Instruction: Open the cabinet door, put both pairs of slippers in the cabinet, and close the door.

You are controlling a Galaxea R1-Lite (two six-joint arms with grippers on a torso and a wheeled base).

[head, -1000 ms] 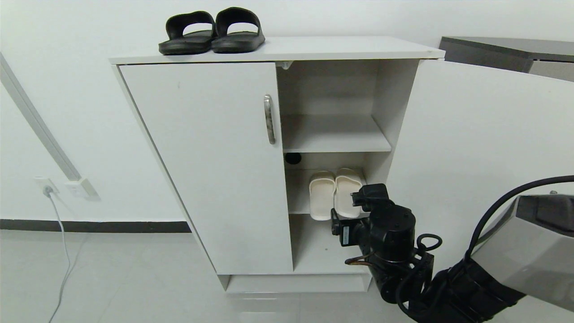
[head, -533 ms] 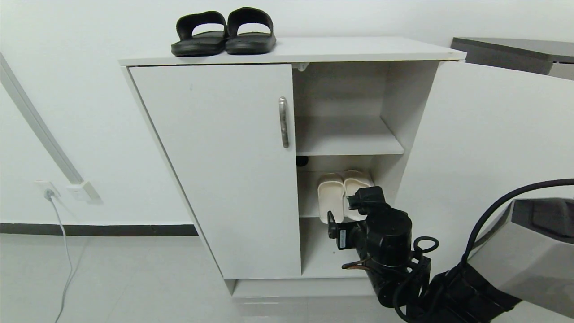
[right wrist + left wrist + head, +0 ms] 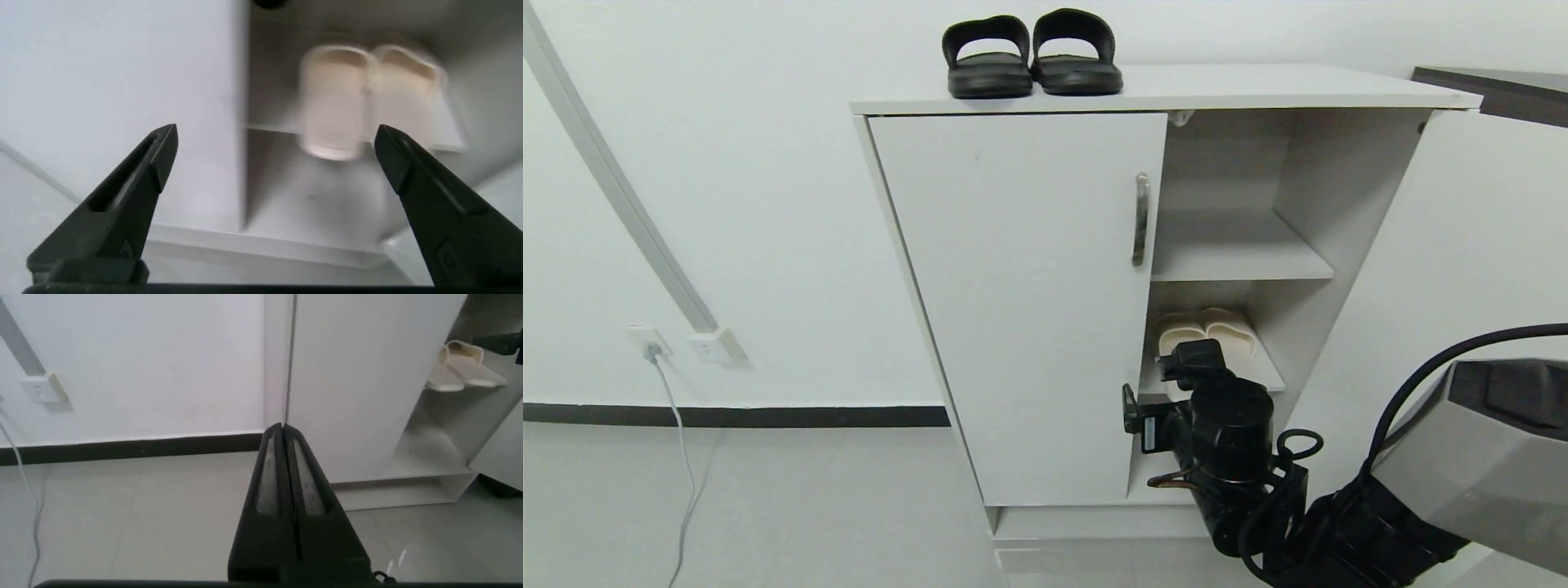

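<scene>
Black slippers (image 3: 1032, 55) on cabinet top (image 3: 1258, 82), long axis front-to-back | high and left of right gripper (image 3: 276, 139) | gripper spread wide, empty

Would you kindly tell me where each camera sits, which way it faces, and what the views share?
Head view: on the head, looking forward and down at the cabinet, black slippers on top; right arm lower right.
Left wrist view: faces the closed door and floor past the shut left gripper.
Right wrist view: faces the open compartment past the open right gripper.
All three show the cream slippers.
</scene>
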